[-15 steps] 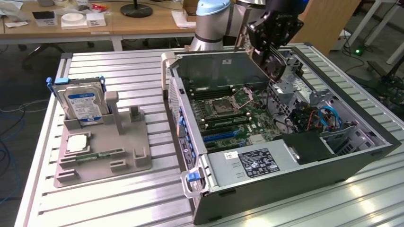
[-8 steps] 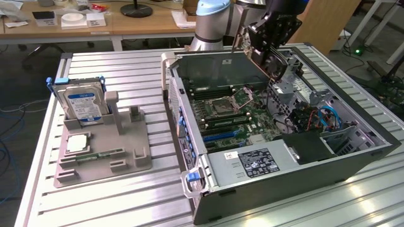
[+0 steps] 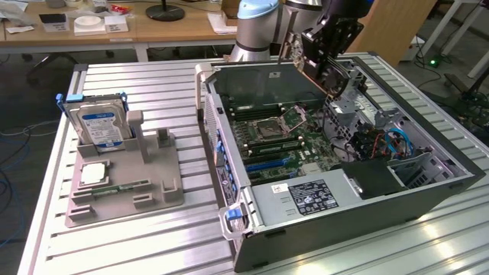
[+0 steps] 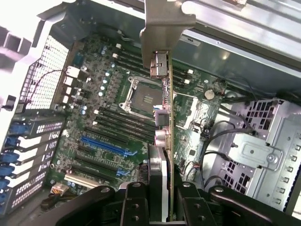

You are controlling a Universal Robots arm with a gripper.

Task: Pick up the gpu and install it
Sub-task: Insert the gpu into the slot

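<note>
Gpu (image 3: 327, 67), a slim dark circuit card with a black cooler and a silver metal end bracket: held aloft, clear of all surfaces, above the far end of the open case.

Items noted, largest first:

1. Ridged aluminium bench (image 3: 137, 240) carries all the work.
2. Open grey metal computer case (image 3: 428, 200) lies on its side on the bench, interior exposed.
3. Green motherboard (image 4: 108, 94) covers the case floor, with its empty square processor socket (image 4: 143, 96) in plain sight.
4. Grey moulded parts holder (image 3: 160, 195) sits on the bench at the exterior view's left, well apart from the card. It carries a boxy silver hard drive with a blue-white label (image 3: 99, 126), standing upright.
5. Black claw (image 4: 160, 190) is pinching the gpu (image 4: 161, 66), one finger on each face of the card.
6. Blue expansion slot (image 4: 101, 146) is unoccupied.

Governing relation: the card's long axis runs level out from the claw, parallel to the motherboard, bracket end farthest from the claw. In the wrist view the card is seen edge-on, and that edge crosses the line of the blue slot rather than lying along it. In the exterior view the blue slot (image 3: 267, 166) lies below the card and nearer the camera. Judgement: card lifted and over the case, not seated in any slot.
</note>
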